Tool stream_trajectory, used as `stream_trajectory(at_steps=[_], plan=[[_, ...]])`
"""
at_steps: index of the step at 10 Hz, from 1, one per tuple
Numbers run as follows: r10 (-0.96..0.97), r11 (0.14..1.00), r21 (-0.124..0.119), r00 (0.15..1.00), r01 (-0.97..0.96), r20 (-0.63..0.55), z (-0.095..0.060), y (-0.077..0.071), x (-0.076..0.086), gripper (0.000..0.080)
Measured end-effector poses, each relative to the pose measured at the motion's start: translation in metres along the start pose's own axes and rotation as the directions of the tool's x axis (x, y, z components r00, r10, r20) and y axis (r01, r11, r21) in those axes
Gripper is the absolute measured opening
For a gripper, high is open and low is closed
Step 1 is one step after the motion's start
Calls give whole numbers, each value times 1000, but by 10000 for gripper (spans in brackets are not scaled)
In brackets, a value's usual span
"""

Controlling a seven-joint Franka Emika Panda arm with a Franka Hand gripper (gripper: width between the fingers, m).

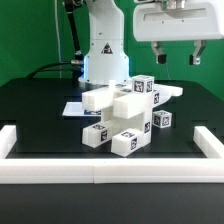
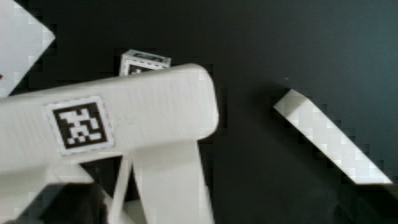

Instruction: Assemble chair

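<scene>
The chair (image 1: 122, 112) sits near the middle of the black tabletop (image 1: 30, 105) as a cluster of chunky white blocks. Several touch or lean on one another, and small black-and-white tags face different ways. A flat plate (image 1: 168, 93) juts out toward the exterior view's right, and two tagged blocks stand at the front of the pile, nearest the rail (image 1: 110, 172) along the front edge. How many joints are seated cannot be told; in the exterior view it looks like a partly built stack with some parts skewed. In the wrist view a tagged block (image 2: 107, 120) fills much of the frame, with a slim white piece (image 2: 329, 150) lying apart from it on the black surface.

The gripper (image 1: 176, 52) hangs above the pile's right side in the exterior view, clear of everything, its fingers spread wide and holding nothing.

The main risk is the descent. The parts crowd and overlap, so a finger could land on a neighbouring block and knock the stack askew or loosen anything only resting in place. A grasp on a tilted face could also slip.
</scene>
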State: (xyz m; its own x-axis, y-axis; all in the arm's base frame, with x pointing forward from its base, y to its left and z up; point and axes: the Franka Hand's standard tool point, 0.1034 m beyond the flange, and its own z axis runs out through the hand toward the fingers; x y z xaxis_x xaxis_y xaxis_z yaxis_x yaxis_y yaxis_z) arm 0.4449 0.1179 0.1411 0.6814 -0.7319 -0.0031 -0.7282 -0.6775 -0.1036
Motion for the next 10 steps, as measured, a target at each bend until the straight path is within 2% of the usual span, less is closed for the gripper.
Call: stream_trajectory(at_steps=[2,3,4,5,8,10], plan=[[35,999,2,999,-35,-4,2,0,-3,648],[69,998,1,998,-69,-8,8,2,-16,648],[76,997,-9,997,-76,-5,14,3,-27,648],[73,997,-14,997,-73,-4,17,3,-31,648],[47,999,-25,999,-48,-13,29,2,-40,648],[30,999,-41,999,-31,-24,44,5,-44,648]])
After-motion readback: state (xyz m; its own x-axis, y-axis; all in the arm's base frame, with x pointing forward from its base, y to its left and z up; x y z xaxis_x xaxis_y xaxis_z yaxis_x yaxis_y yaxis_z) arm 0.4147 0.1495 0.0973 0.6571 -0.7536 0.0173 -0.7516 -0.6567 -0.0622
